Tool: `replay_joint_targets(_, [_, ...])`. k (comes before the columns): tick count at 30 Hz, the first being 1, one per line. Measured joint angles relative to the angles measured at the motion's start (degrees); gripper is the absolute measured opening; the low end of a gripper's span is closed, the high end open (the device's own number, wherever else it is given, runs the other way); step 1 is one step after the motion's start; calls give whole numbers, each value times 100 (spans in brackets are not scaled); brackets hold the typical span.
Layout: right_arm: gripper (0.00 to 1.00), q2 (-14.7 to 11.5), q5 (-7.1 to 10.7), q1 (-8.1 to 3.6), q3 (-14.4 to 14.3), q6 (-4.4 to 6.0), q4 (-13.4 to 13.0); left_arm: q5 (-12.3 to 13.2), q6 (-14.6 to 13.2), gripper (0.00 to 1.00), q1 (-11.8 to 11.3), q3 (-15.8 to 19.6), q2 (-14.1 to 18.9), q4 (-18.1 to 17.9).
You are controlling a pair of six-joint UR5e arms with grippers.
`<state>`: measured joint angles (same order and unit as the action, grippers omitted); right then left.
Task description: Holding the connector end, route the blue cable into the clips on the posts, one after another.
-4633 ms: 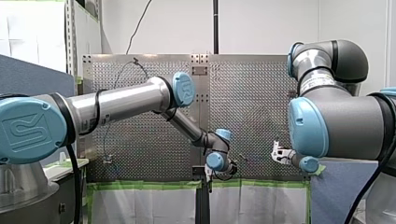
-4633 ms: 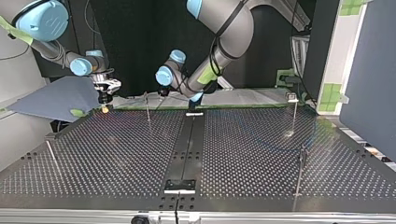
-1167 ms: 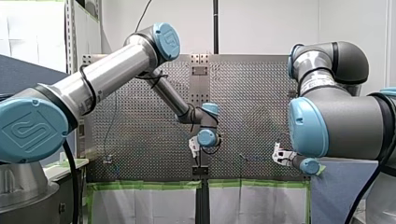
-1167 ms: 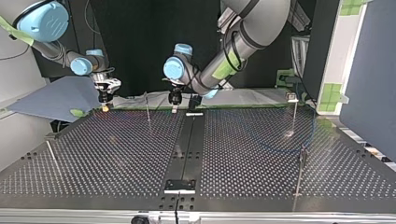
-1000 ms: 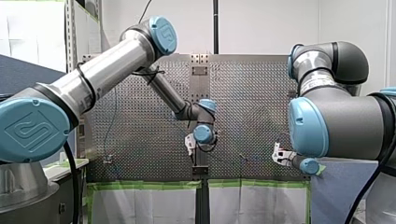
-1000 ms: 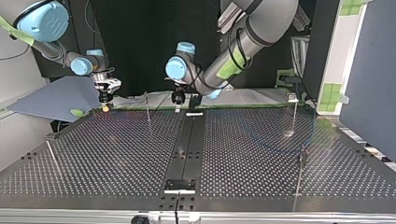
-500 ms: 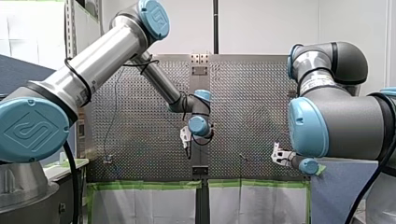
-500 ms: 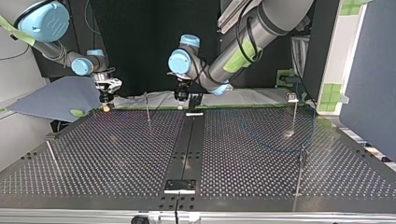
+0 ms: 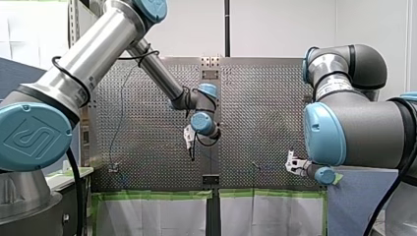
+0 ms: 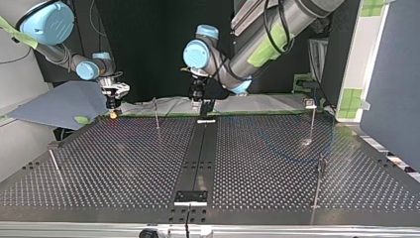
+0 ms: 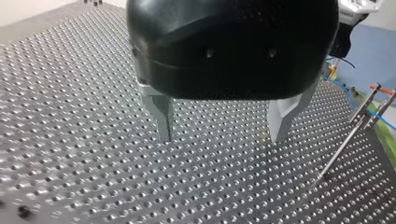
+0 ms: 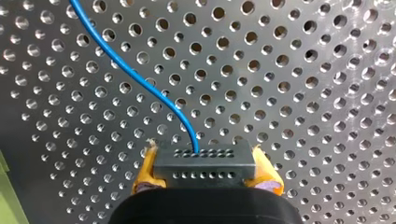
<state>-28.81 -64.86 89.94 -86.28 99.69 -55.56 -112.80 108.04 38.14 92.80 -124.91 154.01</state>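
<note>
The cable (image 12: pixel 122 63) starts at the connector (image 12: pixel 205 163), which sits clenched crosswise between the yellow pads of the right pincer (image 12: pixel 205 171), low over the bench (image 12: pixel 303 70) at its far edge as the top view shows it. From the block's face the blue line runs straight out ahead of that pincer, then curves off to one side across the holes. Beyond that, in the top view, I can only make it out faintly as a loose loop lying toward that view's right. It is too thin to follow all the way.

The nearest post (image 10: pixel 156 115) stands near the right pincer, on the top view's right of it, between the two arms. The cable's long axis leads away from the pincer. I'd judge that the right arm, nearer and holding the end, is the one placed to swing the line sideways into the clips (image 11: pixel 375 99). In the left wrist view a blue strand passes close by those clips at a post's top, but I cannot tell whether it is seated in them.

The left pincer (image 11: pixel 222 135) hangs released above the bench's middle, its metal fingers spread with nothing between them, apart from both cable and post.
</note>
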Motion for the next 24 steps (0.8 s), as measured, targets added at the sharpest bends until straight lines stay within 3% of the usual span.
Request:
replay_joint_targets(8, [0, 9, 1, 0, 0, 2, -4, -1, -106, 100, 5, 431, 431, -60])
replay_joint_targets(17, [0, 21, 0, 2, 1, 0, -8, 3, -215, 100, 27, 957, 957, -445])
replay_joint_targets(24, [0, 25, -1, 2, 1, -6, -8, -11, -488, 100, 27, 1363, 1362, -492])
